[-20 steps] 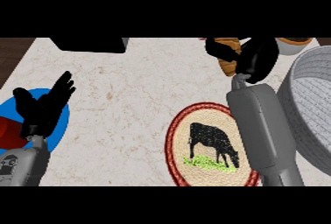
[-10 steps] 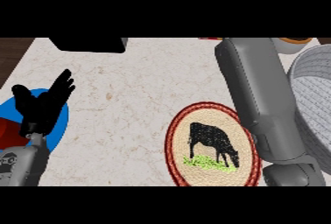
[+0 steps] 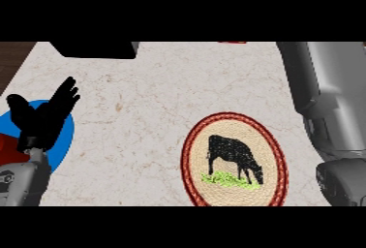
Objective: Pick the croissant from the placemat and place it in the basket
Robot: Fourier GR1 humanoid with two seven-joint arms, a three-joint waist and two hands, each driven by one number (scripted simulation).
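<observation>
Closest to us is the placemat [image 3: 235, 161], an oval woven mat with a red rim and a black cow standing on a bit of green grass. We're using it as our anchor for everything else. Its near edge gets cut by the bottom of the view, and nothing sits on it: we can't see the croissant anywhere, not on the mat, not on the counter [image 3: 164, 87] around it. No basket showing either.

Left of the placemat, well apart from it, the left hand [image 3: 44, 116] sits near the left edge, fingers straight and pointing up, holding nothing, just resting there. Its grey forearm [image 3: 20, 181] comes in from the lower left corner. Behind the hand there's a blue plate [image 3: 63, 135], partly hidden, with something red [image 3: 8, 147] on its left side that we can't make out.

Right of the placemat, just beside its right rim, the right forearm [image 3: 325, 101] runs as a big grey column from the bottom right up to the top edge. The right hand is out of frame past the top, so we can't tell what it's doing or whether it has anything.

Between the mat and the left hand it's all bare marbled countertop, and the same goes for the wide stretch beyond the mat's far rim.

Far left of the mat, at the counter's back edge, there's a black block [image 3: 95, 49], and a dark wood strip [image 3: 13, 55] shows in the far left corner past the counter's side edge. Straight out beyond the mat, a small red sliver [image 3: 232, 42] pokes in at the top.
</observation>
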